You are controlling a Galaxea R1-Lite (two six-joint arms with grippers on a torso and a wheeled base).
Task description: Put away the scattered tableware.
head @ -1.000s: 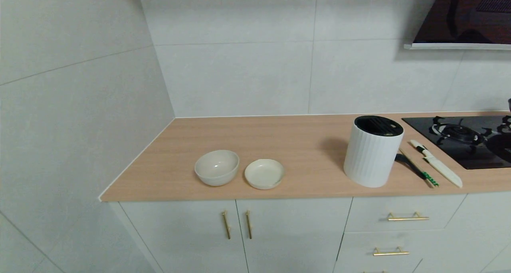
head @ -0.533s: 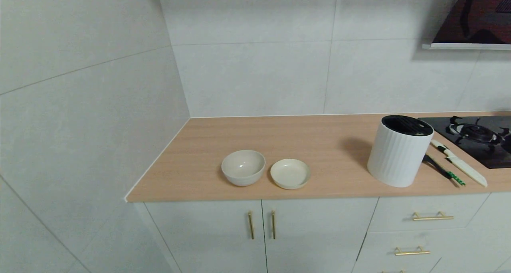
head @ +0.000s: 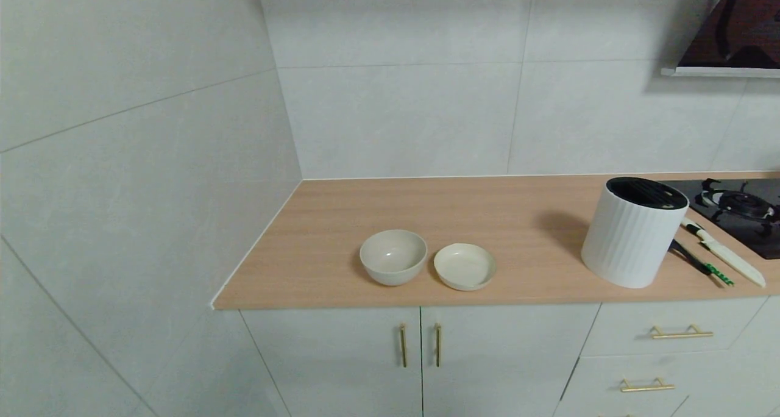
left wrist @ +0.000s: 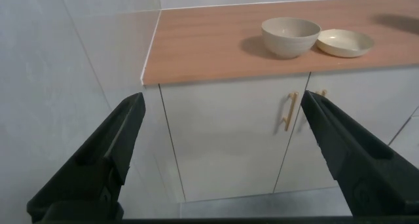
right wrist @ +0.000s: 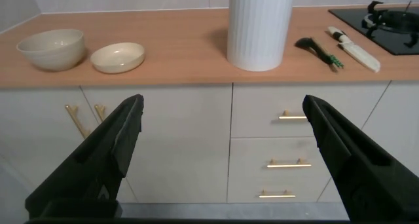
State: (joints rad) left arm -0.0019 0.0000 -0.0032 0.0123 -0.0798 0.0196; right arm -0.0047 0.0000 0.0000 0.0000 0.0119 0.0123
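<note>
Well beyond right gripper (right wrist: 221, 105), bowl (right wrist: 51, 48)

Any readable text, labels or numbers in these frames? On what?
No text can be read.
The white ribbed holder, bowl, small dish and knife show no print.
The green marks on the utensil tip beside the holder are too small to tell whether they are lettering.

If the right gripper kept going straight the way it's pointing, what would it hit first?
Probably the white cabinet front below the countertop, beside the top drawer. The open right gripper points lower than the counter edge, so nothing on the counter lies in line; depth is unclear.
</note>
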